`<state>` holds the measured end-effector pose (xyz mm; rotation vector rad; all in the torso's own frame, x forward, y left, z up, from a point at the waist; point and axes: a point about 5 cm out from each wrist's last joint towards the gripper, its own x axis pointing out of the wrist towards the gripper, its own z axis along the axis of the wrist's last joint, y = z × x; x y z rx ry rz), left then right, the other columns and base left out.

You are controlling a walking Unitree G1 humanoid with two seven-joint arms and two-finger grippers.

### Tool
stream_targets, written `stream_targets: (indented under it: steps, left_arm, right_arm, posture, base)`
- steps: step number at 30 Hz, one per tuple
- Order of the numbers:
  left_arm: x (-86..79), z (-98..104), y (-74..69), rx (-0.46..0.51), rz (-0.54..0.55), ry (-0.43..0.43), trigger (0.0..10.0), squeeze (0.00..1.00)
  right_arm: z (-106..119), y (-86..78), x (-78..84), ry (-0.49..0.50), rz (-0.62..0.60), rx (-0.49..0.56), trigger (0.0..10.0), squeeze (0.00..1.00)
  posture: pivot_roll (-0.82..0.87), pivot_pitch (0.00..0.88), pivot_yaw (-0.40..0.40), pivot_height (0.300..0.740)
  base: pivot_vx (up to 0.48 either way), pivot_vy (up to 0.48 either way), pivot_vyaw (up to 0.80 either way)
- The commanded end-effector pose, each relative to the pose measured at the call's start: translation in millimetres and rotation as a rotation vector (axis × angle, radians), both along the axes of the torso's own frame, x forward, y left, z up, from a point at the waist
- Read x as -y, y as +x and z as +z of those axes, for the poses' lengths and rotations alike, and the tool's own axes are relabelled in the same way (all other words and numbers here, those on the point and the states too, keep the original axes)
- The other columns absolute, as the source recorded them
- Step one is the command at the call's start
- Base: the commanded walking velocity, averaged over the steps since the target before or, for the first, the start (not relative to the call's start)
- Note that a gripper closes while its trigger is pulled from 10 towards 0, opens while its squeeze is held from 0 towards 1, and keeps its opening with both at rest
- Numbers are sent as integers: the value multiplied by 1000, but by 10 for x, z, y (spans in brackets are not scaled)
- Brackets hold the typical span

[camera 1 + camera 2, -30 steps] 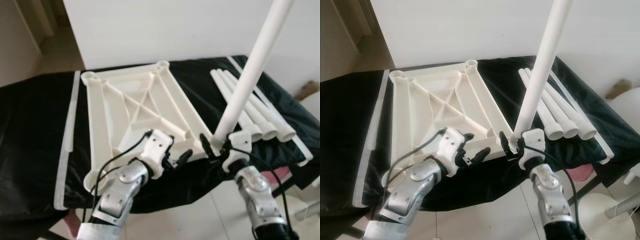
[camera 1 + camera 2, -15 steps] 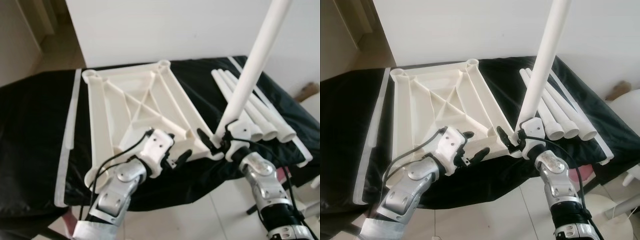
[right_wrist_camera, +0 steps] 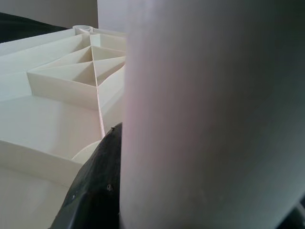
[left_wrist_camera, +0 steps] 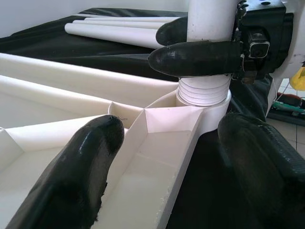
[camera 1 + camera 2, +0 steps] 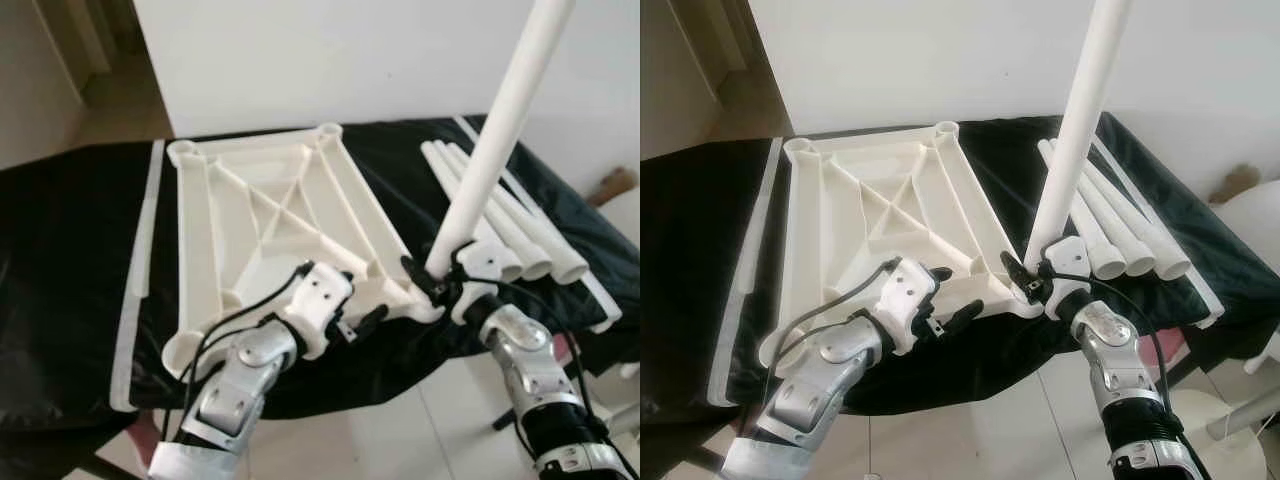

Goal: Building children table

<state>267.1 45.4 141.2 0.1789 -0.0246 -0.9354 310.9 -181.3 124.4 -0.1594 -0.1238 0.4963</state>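
A: Quick count. Tabletops?
B: 1, the white ribbed tabletop, lying underside up.
A: Legs?
B: 4 total. 1 upright leg standing at the tabletop's near right corner socket, plus 3 loose legs lying side by side to the right.
A: Corner sockets you can see?
B: 2 clear at the far end; near ones partly hidden, can't count 'em all.
A: Hands?
B: 2: left hand, right hand.
A: Long white strips?
B: 2, 1 strip on the left, 1 along the right edge.
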Motion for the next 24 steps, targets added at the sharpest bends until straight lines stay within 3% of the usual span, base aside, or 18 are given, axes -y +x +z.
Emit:
stream_targets:
  steps: [1,2,13,16,21,24]
  left_arm:
    - [21,0,8,2,-24,20,10000,0]
    - [23,4,10,2,-26,20,10000,0]
    - [-63,37,141,11,42,25,10000,0]
    - [-122,12,151,-2,83,31,10000,0]
    - [-151,9,165,-9,102,35,10000,0]
    - [-171,-10,188,-21,119,42,10000,0]
  right_arm:
    - [-113,-44,21,-36,1,-43,4824,0]
    - [-115,-42,32,-32,-4,-47,10000,0]
    - [-21,22,22,15,-98,-20,10000,0]
    - [1,-18,56,46,-279,-15,10000,0]
    - [-12,-100,52,70,-369,0,10000,0]
    - [-69,-177,44,84,-495,-10,10000,0]
  posture:
    - [62,0,-10,740]
    - [60,0,-11,740]
    - [6,36,2,740]
    - [-4,81,10,740]
    - [-13,90,11,740]
    - [-16,90,7,740]
  base:
    - [0,0,0]
    - [0,0,0]
    - [0,0,0]
    - [0,0,0]
    - [0,0,0]
    - [0,0,0]
